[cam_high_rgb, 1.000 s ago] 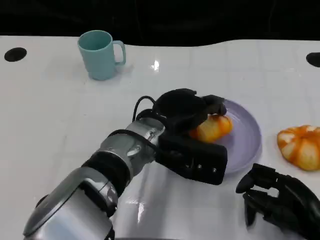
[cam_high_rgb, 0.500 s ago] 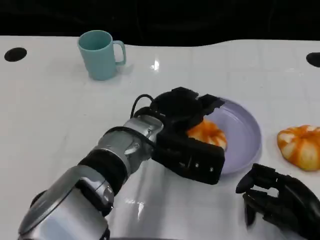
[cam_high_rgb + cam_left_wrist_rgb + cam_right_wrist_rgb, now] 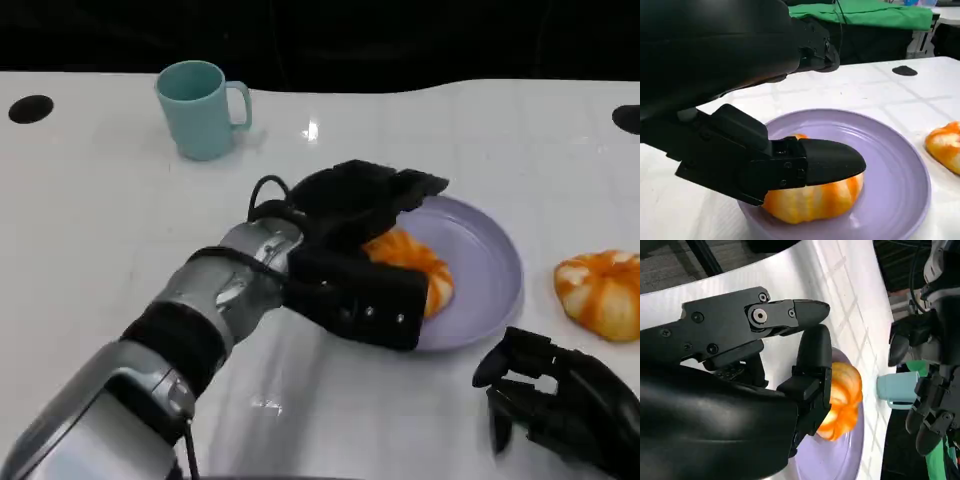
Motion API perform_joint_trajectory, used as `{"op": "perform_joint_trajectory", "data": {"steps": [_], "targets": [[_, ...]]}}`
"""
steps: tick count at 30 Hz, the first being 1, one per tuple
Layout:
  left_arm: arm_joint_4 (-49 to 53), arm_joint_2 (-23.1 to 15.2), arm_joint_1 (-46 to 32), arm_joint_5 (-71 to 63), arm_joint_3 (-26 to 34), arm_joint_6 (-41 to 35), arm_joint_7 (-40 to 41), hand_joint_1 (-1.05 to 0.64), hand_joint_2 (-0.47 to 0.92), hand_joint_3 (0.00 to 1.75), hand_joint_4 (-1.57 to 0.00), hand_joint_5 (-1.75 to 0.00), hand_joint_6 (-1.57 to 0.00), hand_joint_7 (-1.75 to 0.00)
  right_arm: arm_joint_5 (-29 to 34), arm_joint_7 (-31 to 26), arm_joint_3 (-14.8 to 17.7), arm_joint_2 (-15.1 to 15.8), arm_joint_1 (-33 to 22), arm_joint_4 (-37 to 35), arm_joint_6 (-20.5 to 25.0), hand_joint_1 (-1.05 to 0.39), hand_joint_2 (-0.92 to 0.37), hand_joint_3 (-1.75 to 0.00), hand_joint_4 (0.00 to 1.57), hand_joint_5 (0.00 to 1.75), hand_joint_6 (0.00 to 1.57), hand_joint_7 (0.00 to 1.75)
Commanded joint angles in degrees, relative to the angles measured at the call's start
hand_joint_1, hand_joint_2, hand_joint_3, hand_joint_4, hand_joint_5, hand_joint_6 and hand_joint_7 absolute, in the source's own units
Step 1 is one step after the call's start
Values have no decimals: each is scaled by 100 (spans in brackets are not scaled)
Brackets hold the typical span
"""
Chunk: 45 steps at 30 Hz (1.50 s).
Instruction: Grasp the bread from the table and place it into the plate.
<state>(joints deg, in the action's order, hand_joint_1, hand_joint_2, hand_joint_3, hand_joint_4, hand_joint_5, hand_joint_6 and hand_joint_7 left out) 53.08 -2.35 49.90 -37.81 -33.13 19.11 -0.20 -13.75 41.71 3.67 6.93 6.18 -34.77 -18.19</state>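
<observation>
An orange and white bread (image 3: 412, 272) lies on the left half of the lilac plate (image 3: 490, 290). My left hand (image 3: 352, 235) hovers over the plate's left rim. In the left wrist view its thumb (image 3: 830, 161) lies along the top of the bread (image 3: 812, 202), and the other fingers (image 3: 810, 45) are raised clear above the plate (image 3: 895, 165). The bread's weight rests on the plate. My right hand (image 3: 555, 410) lies near the table's front right with nothing in it and its fingers closed. The right wrist view shows the same bread (image 3: 842, 402) past those fingers (image 3: 765, 330).
A second orange bread (image 3: 600, 293) lies on the table right of the plate. At the back left stands a teal mug (image 3: 200, 108). Black discs (image 3: 30, 108) mark the far corners of the white table.
The left hand lowered the bread onto the plate, then drew back to the left with its fingers lifted, so more of the bread shows. The right hand has not moved.
</observation>
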Motion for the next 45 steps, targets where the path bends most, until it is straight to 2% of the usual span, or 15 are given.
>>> {"op": "perform_joint_trajectory", "data": {"steps": [1,8,12,17,21,24,25,26,28,30,35,39,41,45], "targets": [[-412,-266,-290,181,173,187,-42,-90,92,60,-6,-26,-7,-20,-57,13,47,108,-85,-71,160,-49,-92,-25,68,175,70,137],[-681,-404,-741,575,561,812,176,-82,92,54,-27,-40,-27,-20,-58,37,41,127,-81,-106,98,-50,-92,-24,68,175,70,137],[-834,-393,-1032,1042,877,1084,-52,-78,92,51,-39,-48,-40,-19,-69,33,41,118,-83,-98,117,-49,-92,-24,67,175,70,137],[-1206,-401,-1516,1785,1229,1380,-484,-72,92,46,-49,-87,-60,-18,-86,37,36,118,-76,-91,168,-49,-92,-24,67,175,70,136],[-1679,-351,-1983,2633,1542,1336,-1121,-63,92,38,-53,-107,-73,-25,-86,44,31,118,-72,-96,139,-48,-92,-24,68,175,70,136],[-2015,-311,-2309,2962,1710,1378,-1261,-58,92,36,-58,-119,-82,-33,-81,46,22,128,-74,-94,135,-49,-92,-24,68,175,71,137],[-2113,-299,-2404,3006,1748,1400,-1264,-58,92,36,-59,-125,-80,-44,-99,67,27,126,-71,-107,131,-49,-92,-24,68,175,71,137],[-2201,-280,-2509,3056,1787,1424,-1269,-59,92,38,-59,-135,-72,-72,-106,80,29,125,-68,-115,124,-49,-92,-24,68,175,70,138],[-2374,-251,-2702,3155,1841,1427,-1300,-59,92,38,-59,-148,-62,-105,-116,92,30,123,-64,-125,127,-50,-92,-24,68,175,70,138],[-2525,-212,-2890,3304,1897,1453,-1377,-60,92,39,-60,-155,-58,-121,-162,120,40,118,-63,-116,202,-49,-92,-24,68,175,70,138],[-2887,-145,-3411,3664,1998,1538,-1554,-63,92,43,-62,-173,-54,-140,-160,130,39,126,-58,-135,185,-49,-92,-24,68,175,69,139],[-3206,-118,-3763,3885,2045,1396,-1680,-64,92,45,-66,-175,-50,-152,-129,107,29,147,-56,-115,202,-50,-92,-24,68,175,69,138],[-3460,-92,-3987,4004,2069,1190,-1716,-63,92,42,-69,-175,-48,-165,-131,118,27,154,-55,-106,206,-50,-92,-24,68,175,69,137],[-3779,-76,-4354,4435,2122,962,-1995,-61,92,45,-66,-175,-44,-173,-74,77,-3,178,-82,-52,193,-51,-92,-24,67,175,70,136]]}}
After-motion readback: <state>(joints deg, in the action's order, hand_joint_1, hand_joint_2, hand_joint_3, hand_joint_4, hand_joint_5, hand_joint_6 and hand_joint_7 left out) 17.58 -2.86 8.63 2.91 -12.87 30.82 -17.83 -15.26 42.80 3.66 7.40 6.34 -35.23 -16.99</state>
